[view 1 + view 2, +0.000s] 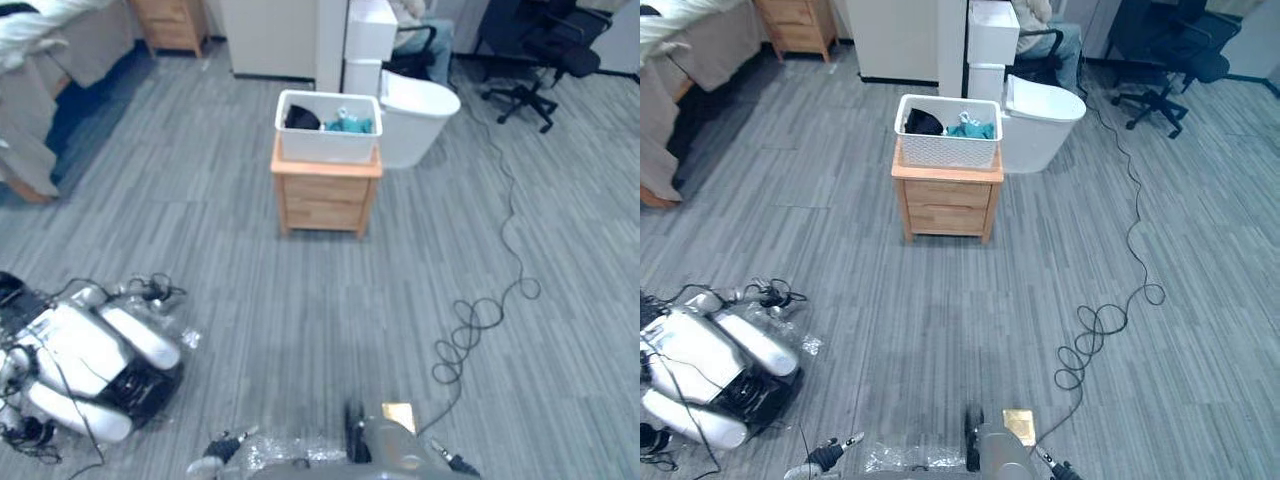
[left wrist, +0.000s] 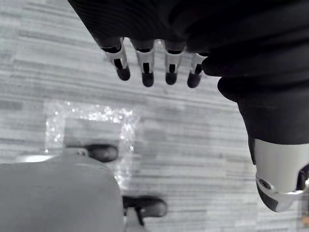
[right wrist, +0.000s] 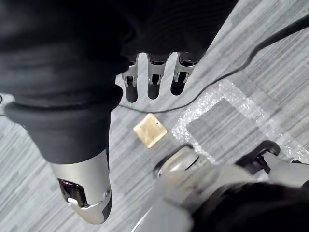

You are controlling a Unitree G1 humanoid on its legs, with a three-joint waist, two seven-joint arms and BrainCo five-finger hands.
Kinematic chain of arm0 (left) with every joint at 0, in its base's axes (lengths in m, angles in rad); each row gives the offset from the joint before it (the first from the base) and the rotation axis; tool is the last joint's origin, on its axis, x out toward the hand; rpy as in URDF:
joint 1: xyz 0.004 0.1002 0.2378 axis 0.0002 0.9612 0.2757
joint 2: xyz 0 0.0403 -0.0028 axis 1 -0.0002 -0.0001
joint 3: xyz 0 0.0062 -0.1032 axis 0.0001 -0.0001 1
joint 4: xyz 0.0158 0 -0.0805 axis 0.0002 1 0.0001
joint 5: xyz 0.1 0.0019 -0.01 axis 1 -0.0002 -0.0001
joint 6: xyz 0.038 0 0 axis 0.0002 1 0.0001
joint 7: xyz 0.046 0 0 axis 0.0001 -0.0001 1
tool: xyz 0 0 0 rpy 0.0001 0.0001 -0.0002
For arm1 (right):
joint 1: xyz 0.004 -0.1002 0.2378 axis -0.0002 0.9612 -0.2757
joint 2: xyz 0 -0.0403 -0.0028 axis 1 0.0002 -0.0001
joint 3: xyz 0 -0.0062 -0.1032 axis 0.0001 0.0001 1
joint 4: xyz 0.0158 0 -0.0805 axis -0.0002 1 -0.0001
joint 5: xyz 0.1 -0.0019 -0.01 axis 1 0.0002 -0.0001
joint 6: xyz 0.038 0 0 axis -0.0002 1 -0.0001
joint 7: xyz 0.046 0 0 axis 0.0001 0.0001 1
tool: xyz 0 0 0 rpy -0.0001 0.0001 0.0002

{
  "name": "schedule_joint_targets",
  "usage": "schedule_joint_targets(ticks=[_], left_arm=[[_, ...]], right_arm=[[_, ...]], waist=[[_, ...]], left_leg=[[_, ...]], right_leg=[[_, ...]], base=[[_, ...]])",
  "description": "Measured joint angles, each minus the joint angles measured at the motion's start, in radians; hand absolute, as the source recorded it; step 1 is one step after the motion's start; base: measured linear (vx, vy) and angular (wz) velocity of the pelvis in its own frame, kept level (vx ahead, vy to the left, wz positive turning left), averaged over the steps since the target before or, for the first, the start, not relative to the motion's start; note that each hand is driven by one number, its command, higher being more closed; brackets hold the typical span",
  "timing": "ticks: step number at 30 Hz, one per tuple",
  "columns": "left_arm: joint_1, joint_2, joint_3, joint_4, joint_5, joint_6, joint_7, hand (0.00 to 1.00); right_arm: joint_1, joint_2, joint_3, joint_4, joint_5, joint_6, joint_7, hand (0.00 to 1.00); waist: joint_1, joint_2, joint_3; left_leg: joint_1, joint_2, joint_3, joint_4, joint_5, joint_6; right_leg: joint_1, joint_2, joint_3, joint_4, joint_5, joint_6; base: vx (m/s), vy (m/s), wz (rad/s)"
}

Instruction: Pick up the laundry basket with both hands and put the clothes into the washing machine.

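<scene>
Laundry basket (image 1: 328, 146): white, on the wooden counter (image 1: 325, 196), well apart from both hands.
Clothes (image 1: 350, 125): black and teal, inside the basket.
Left robot hand (image 2: 146, 60): fingers straight, empty, above the floor (image 2: 193, 140).
Right robot hand (image 3: 154, 75): fingers straight, empty.

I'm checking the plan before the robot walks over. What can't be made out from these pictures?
- How deep the clothes lie in the laundry basket: its wall hides everything below the rim in both eye views.
- The basket's handles: too small in the eye views.
- The white tub beside it: its top looks closed, hiding the inside.
- The seated person: cut off by the top edge.
</scene>
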State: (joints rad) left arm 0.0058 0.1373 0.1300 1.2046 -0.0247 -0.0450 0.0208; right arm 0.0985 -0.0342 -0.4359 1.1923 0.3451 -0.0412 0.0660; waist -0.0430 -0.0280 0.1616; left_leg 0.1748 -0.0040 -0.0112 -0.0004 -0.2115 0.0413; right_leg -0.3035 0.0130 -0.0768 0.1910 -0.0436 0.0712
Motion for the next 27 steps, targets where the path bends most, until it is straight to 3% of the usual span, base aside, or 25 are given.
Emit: schedule_joint_targets(ticks=[1, 2, 3, 4, 5, 7, 8, 9, 11, 13, 14, 15, 16, 17, 18, 19, 20, 21, 22, 23, 25, 26, 27], left_arm=[[-0.015, -0.009, 0.002, -0.001, 0.002, 0.000, 0.000, 0.00], [-0.029, -0.021, 0.033, -0.005, 0.024, 0.000, -0.002, 0.00], [-0.031, -0.029, 0.042, -0.010, 0.037, -0.001, -0.001, 0.00], [-0.031, -0.040, 0.043, -0.020, 0.057, -0.001, -0.003, 0.00], [-0.031, -0.060, 0.061, -0.028, 0.070, -0.002, -0.004, 0.00], [-0.030, -0.077, 0.074, -0.035, 0.073, -0.003, 0.001, 0.00], [-0.029, -0.079, 0.068, -0.042, 0.071, -0.004, 0.001, 0.00], [-0.028, -0.078, 0.057, -0.056, 0.063, -0.006, 0.002, 0.00], [-0.029, -0.079, 0.037, -0.074, 0.054, -0.013, 0.002, 0.00], [-0.036, -0.079, 0.031, -0.078, 0.037, -0.025, 0.002, 0.00], [-0.044, -0.081, 0.026, -0.087, 0.026, -0.031, 0.003, 0.00], [-0.047, -0.087, 0.017, -0.100, 0.022, -0.033, 0.004, 0.00], [-0.049, -0.088, 0.004, -0.106, 0.018, -0.034, 0.005, 0.00], [-0.051, -0.094, -0.014, -0.104, 0.015, -0.040, 0.010, 0.00], [-0.037, -0.087, -0.007, -0.107, 0.014, -0.042, 0.015, 0.00], [-0.029, -0.082, -0.002, -0.107, 0.015, -0.043, 0.019, 0.00], [-0.024, -0.077, 0.001, -0.103, 0.014, -0.040, 0.026, 0.00], [-0.028, -0.069, -0.001, -0.091, 0.015, -0.035, 0.025, 0.00], [-0.029, -0.064, -0.007, -0.090, 0.014, -0.031, 0.024, 0.00], [-0.032, -0.051, -0.023, -0.088, 0.013, -0.026, 0.022, 0.00], [-0.032, -0.037, -0.042, -0.082, 0.007, -0.014, 0.023, 0.00], [-0.030, -0.035, -0.050, -0.081, 0.003, -0.013, 0.022, 0.00], [-0.029, -0.037, -0.051, -0.081, -0.003, -0.011, 0.022, 0.00]], right_arm=[[0.021, 0.007, -0.021, 0.003, 0.008, 0.002, -0.001, 0.00], [0.035, 0.008, -0.048, 0.004, 0.012, 0.004, 0.000, 0.00], [0.039, 0.009, -0.065, 0.004, 0.017, 0.004, 0.000, 0.00], [0.026, 0.021, -0.093, 0.005, 0.020, 0.004, -0.001, 0.00], [0.023, 0.026, -0.115, -0.005, 0.020, 0.001, 0.000, 0.00], [0.021, 0.020, -0.103, -0.032, 0.021, -0.002, 0.000, 0.00], [0.010, 0.009, -0.089, -0.033, 0.021, -0.001, -0.001, 0.00], [-0.005, 0.003, -0.058, -0.041, 0.021, -0.003, -0.002, 0.00], [-0.046, -0.014, -0.045, -0.052, 0.021, -0.010, -0.003, 0.00], [-0.082, -0.015, -0.033, -0.081, 0.021, -0.018, -0.008, 0.00], [-0.104, -0.017, -0.035, -0.091, 0.020, -0.027, -0.019, 0.00], [-0.106, -0.025, -0.033, -0.102, 0.020, -0.031, -0.022, 0.00], [-0.102, -0.036, -0.031, -0.103, 0.020, -0.036, -0.022, 0.00], [-0.089, -0.059, -0.020, -0.096, 0.020, -0.036, -0.023, 0.00], [-0.073, -0.053, -0.022, -0.084, 0.020, -0.032, -0.024, 0.00], [-0.060, -0.048, -0.022, -0.077, 0.020, -0.035, -0.023, 0.00], [-0.056, -0.050, -0.021, -0.052, 0.018, -0.033, -0.022, 0.00], [-0.062, -0.047, -0.043, -0.015, 0.017, -0.025, -0.021, 0.00], [-0.060, -0.040, -0.064, 0.001, 0.017, -0.019, -0.021, 0.00], [-0.044, -0.014, -0.109, 0.013, 0.017, -0.011, -0.021, 0.00], [-0.024, 0.004, -0.135, 0.017, 0.015, 0.006, -0.019, 0.00], [-0.016, 0.005, -0.143, 0.017, 0.014, 0.009, -0.019, 0.00], [-0.012, 0.003, -0.145, 0.016, 0.007, 0.008, -0.018, 0.00]], waist=[[-0.003, 0.000, -0.001], [-0.007, 0.014, -0.004], [-0.013, 0.011, -0.012], [-0.014, 0.006, -0.012], [-0.013, 0.007, -0.012], [-0.011, 0.022, -0.012], [0.009, 0.027, -0.009], [0.021, 0.027, -0.008], [0.032, 0.026, -0.007], [0.042, 0.030, -0.004], [0.060, 0.038, -0.003], [0.067, 0.062, -0.003], [0.076, 0.072, -0.002], [0.089, 0.106, 0.003], [0.095, 0.085, -0.009], [0.094, 0.069, -0.024], [0.089, 0.060, -0.029], [0.077, 0.044, -0.028], [0.070, 0.045, -0.029], [0.048, 0.020, -0.015], [0.034, 0.001, -0.004], [0.032, 0.002, -0.001], [0.030, 0.020, 0.004]], left_leg=[[0.008, 0.019, -0.022, 0.016, -0.040, -0.020], [0.011, 0.052, -0.040, 0.048, -0.064, -0.041], [0.012, 0.070, -0.043, 0.053, -0.074, -0.055], [-0.009, 0.072, -0.043, 0.127, -0.066, -0.067], [-0.056, 0.068, -0.039, 0.275, -0.048, -0.097], [-0.160, 0.085, -0.014, 0.563, -0.019, -0.161], [-0.217, 0.106, 0.028, 0.718, -0.025, -0.152], [-0.270, 0.107, 0.043, 0.771, -0.032, -0.143], [-0.354, 0.090, 0.052, 0.733, -0.080, -0.145], [-0.438, 0.059, 0.022, 0.580, -0.089, -0.136], [-0.514, 0.032, -0.047, 0.413, -0.062, -0.180], [-0.573, 0.033, -0.081, 0.369, -0.031, -0.233], [-0.603, 0.042, -0.087, 0.353, -0.013, -0.262], [-0.637, 0.049, -0.097, 0.345, 0.062, -0.224], [-0.615, 0.018, -0.084, 0.384, 0.114, -0.171], [-0.603, -0.005, -0.075, 0.388, 0.127, -0.136], [-0.574, -0.025, -0.053, 0.383, 0.156, -0.055], [-0.530, -0.045, -0.039, 0.349, 0.140, -0.033], [-0.495, -0.051, -0.043, 0.322, 0.138, -0.026], [-0.425, -0.071, -0.049, 0.284, 0.135, -0.010], [-0.309, -0.086, -0.068, 0.245, 0.113, 0.018], [-0.241, -0.082, -0.071, 0.208, 0.112, 0.019], [-0.170, -0.068, -0.072, 0.168, 0.112, 0.019]], right_leg=[[-0.008, 0.005, -0.008, 0.036, 0.061, -0.030], [-0.038, 0.020, -0.034, 0.132, -0.004, -0.103], [-0.043, 0.025, -0.052, 0.171, -0.046, -0.114], [-0.046, 0.017, -0.070, 0.229, -0.087, -0.149], [-0.022, 0.013, -0.073, 0.251, -0.102, -0.173], [0.067, 0.022, -0.069, 0.188, -0.107, -0.180], [0.152, 0.038, -0.052, 0.114, -0.107, -0.180], [0.228, 0.040, -0.042, 0.045, -0.107, -0.180], [0.303, 0.035, -0.015, -0.032, -0.107, -0.180], [0.359, 0.022, 0.002, -0.087, -0.107, -0.180], [0.391, 0.010, 0.026, -0.118, -0.108, -0.179], [0.415, 0.018, 0.034, -0.137, -0.121, -0.179], [0.435, 0.022, 0.044, -0.148, -0.150, -0.167], [0.503, 0.025, 0.046, -0.157, -0.225, -0.121], [0.535, -0.008, 0.053, -0.143, -0.262, -0.093], [0.543, -0.033, 0.067, -0.121, -0.276, -0.070], [0.506, -0.055, 0.099, 0.019, -0.295, -0.034], [0.399, -0.080, 0.120, 0.252, -0.279, 0.068], [0.345, -0.089, 0.133, 0.381, -0.241, 0.134], [0.265, -0.099, 0.158, 0.601, -0.169, 0.200], [0.197, -0.119, 0.145, 0.773, -0.184, 0.170], [0.177, -0.133, 0.116, 0.777, -0.203, 0.134], [0.155, -0.140, 0.077, 0.737, -0.223, 0.097]], base=[[0.54, -0.217, 0.56], [0.51, -0.211, 0.58], [0.57, -0.210, 0.51], [0.56, -0.207, 0.37], [0.55, -0.201, 0.30], [0.48, -0.177, 0.12], [0.61, -0.195, -0.06], [0.59, -0.172, -0.16], [0.40, -0.048, -0.20], [0.40, 0.021, -0.29], [0.33, 0.064, -0.24], [0.33, 0.086, -0.25], [0.34, 0.198, -0.22], [0.38, 0.249, -0.32], [0.42, 0.280, -0.35], [0.59, 0.238, -0.49], [0.71, 0.241, -0.41], [0.71, 0.207, -0.30], [0.58, 0.147, 0.14], [0.47, 0.093, 0.33], [0.58, 0.111, 0.31], [0.56, 0.098, 0.05], [0.52, 0.069, -0.06]])
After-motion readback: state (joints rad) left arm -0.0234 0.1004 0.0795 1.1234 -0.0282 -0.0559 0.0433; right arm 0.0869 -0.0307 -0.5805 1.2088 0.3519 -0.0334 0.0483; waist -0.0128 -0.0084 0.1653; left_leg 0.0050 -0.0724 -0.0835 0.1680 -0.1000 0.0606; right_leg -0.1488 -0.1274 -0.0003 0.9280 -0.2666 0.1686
